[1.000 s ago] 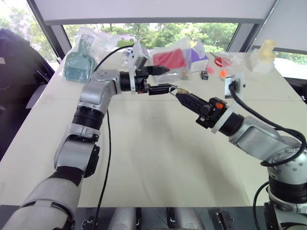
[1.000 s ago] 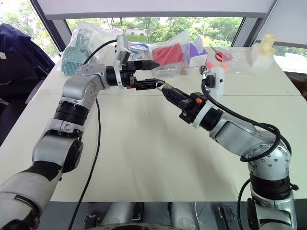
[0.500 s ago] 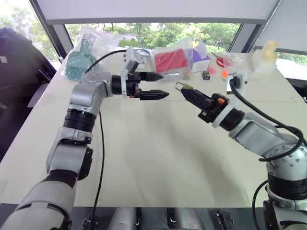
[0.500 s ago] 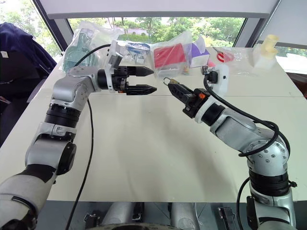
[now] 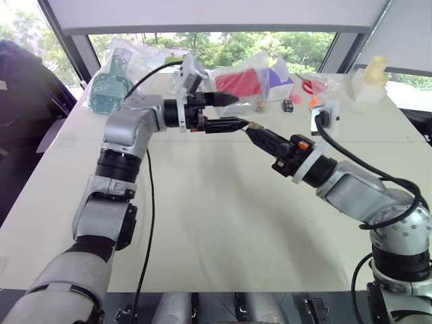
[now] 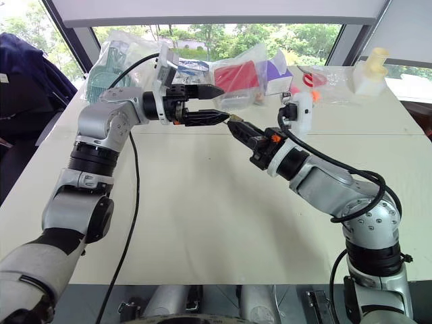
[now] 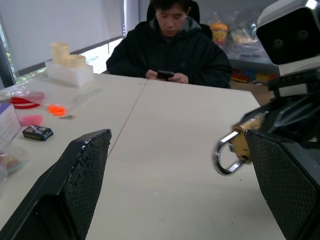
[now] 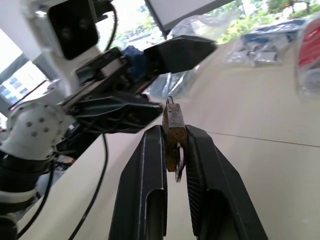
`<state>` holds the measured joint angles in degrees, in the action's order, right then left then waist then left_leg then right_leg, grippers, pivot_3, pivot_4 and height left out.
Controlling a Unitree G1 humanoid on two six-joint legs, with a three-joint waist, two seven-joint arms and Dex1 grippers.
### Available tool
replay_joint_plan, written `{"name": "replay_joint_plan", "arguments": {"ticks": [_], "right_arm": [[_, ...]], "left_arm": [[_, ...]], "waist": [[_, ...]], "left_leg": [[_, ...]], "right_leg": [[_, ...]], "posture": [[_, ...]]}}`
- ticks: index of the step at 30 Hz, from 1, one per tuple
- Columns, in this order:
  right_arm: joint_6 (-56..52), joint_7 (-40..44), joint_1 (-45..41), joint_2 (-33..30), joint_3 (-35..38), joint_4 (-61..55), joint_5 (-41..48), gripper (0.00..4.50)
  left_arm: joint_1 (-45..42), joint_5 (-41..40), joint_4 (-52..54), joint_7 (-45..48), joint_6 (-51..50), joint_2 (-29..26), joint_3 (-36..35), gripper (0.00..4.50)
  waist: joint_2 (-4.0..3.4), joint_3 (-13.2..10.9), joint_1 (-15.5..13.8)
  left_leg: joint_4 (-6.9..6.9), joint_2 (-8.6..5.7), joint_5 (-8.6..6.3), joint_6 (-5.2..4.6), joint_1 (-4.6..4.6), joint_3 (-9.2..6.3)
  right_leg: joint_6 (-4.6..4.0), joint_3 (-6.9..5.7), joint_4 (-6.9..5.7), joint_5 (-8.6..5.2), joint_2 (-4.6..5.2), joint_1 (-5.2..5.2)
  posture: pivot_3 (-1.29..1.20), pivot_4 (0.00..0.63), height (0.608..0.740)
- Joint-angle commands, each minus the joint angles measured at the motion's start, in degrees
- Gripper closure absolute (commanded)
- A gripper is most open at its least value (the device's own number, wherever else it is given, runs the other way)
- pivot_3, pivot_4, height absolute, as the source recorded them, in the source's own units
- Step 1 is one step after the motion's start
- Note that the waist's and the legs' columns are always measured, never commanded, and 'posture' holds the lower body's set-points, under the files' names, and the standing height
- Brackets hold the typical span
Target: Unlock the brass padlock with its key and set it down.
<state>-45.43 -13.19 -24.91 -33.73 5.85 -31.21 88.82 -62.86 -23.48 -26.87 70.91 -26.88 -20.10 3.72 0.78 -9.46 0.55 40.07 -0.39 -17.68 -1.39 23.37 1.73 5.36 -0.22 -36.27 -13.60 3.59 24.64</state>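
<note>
Mid-frame, above the worktop: brass padlock pinched between the fingers of the right gripper, just beside the tips of the left gripper, which reaches in from the left. Along the upper edge: plastic bags centre and upper left, small black box right of centre, pale block upper right.

The left hand and the brass padlock have closed up again.
</note>
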Motion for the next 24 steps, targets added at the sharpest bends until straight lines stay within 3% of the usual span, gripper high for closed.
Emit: {"name": "replay_joint_plan", "arguments": {"ticks": [1, 24], "right_arm": [[0.9, 0.4, -0.6, 0.4, 0.1, -3.1, 2.2, 4.47], [0.6, 2.1, -0.2, 0.0, -0.5, -4.5, 5.1, 4.47]], "left_arm": [[-0.3, 1.5, 1.2, 0.6, 2.7, -0.2, 0.8, 0.09], [-2.6, 4.7, -5.5, -1.1, 10.2, 1.0, -0.2, 0.09]], "waist": [[0.00, 0.0, 0.0], [0.00, 0.0, -0.1]], "left_leg": [[0.00, 0.00, 0.00, 0.00, 0.00, 0.00], [0.00, 0.00, 0.00, 0.00, 0.01, 0.00]], "right_leg": [[0.00, 0.00, 0.00, 0.00, 0.00, 0.00], [0.00, 0.00, 0.01, 0.00, 0.02, 0.00]], "posture": [[0.00, 0.150, 0.740], [0.00, 0.150, 0.740]]}}
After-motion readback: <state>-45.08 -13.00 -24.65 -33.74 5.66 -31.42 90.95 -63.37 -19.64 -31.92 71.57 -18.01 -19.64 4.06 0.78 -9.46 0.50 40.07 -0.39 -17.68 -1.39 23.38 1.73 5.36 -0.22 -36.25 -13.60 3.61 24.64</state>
